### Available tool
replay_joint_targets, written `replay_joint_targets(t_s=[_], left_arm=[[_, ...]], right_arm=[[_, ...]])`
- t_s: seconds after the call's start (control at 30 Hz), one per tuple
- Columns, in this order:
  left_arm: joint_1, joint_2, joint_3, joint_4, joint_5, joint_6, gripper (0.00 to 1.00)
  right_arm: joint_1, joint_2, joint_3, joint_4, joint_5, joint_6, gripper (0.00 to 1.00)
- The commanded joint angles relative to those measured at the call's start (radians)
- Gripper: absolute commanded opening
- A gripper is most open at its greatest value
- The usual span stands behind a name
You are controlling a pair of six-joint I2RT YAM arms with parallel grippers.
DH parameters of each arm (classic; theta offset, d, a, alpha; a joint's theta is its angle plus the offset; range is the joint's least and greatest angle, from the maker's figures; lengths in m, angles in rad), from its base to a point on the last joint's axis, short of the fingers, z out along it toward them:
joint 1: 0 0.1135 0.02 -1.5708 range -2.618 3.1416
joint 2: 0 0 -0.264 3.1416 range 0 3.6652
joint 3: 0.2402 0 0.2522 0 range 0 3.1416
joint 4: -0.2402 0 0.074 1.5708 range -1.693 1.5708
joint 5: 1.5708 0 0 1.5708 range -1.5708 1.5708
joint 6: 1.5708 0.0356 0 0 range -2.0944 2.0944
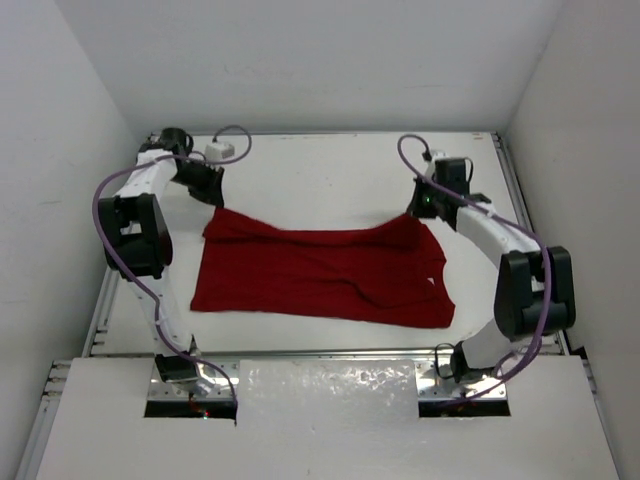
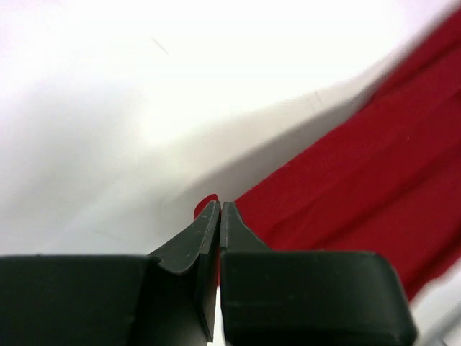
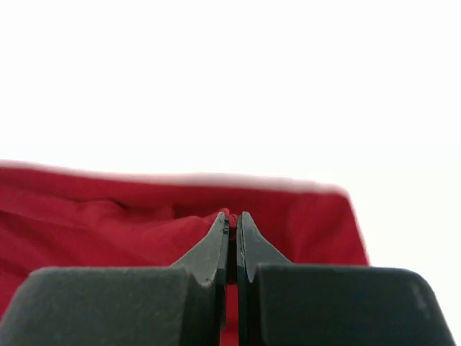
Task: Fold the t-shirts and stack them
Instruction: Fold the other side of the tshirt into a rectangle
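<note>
The dark red t-shirt (image 1: 320,272) lies spread across the middle of the white table, its far edge lifted at both ends. My left gripper (image 1: 212,198) is shut on the shirt's far left corner; in the left wrist view the gripper (image 2: 219,205) pinches red cloth (image 2: 346,158) that stretches away to the right. My right gripper (image 1: 420,208) is shut on the far right corner; in the right wrist view the gripper (image 3: 232,215) holds a fold of the shirt (image 3: 108,216) between its tips.
White walls close in the table on the left, back and right. A metal rail (image 1: 520,200) runs along the right edge. A shiny plate (image 1: 328,392) sits at the near edge between the arm bases.
</note>
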Motion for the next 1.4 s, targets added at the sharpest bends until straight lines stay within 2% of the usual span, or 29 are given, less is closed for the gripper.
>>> replay_joint_targets(t_s=[0.0,0.1,0.3,0.57,0.7,0.87,1.17,1.37], left_arm=[[-0.007,-0.011,0.135,0.137,-0.008,-0.080,0.00],[-0.009,-0.004,0.186,0.150,-0.025,-0.082,0.00],[-0.009,-0.066,0.082,0.213,-0.036,-0.051,0.00],[-0.009,-0.171,-0.102,0.095,-0.027,0.118,0.00],[-0.007,-0.272,-0.226,0.075,-0.071,0.162,0.00],[-0.007,-0.338,-0.308,0.080,-0.100,0.169,0.00],[-0.010,-0.355,-0.454,0.113,-0.045,0.136,0.00],[-0.007,-0.375,-0.508,0.138,-0.097,0.135,0.00]], right_arm=[[-0.030,0.062,0.211,0.008,-0.002,-0.028,0.00],[-0.045,0.128,0.320,-0.042,-0.004,-0.043,0.00],[-0.047,0.133,0.353,-0.050,-0.027,-0.066,0.00],[-0.042,-0.001,0.102,-0.013,-0.087,-0.048,0.00],[-0.041,-0.157,-0.035,-0.024,-0.070,-0.063,0.00],[-0.042,-0.272,-0.180,-0.038,-0.056,-0.066,0.00],[-0.018,-0.308,-0.325,0.045,-0.096,0.018,0.00],[-0.016,-0.295,-0.348,0.027,-0.076,-0.013,0.00]])
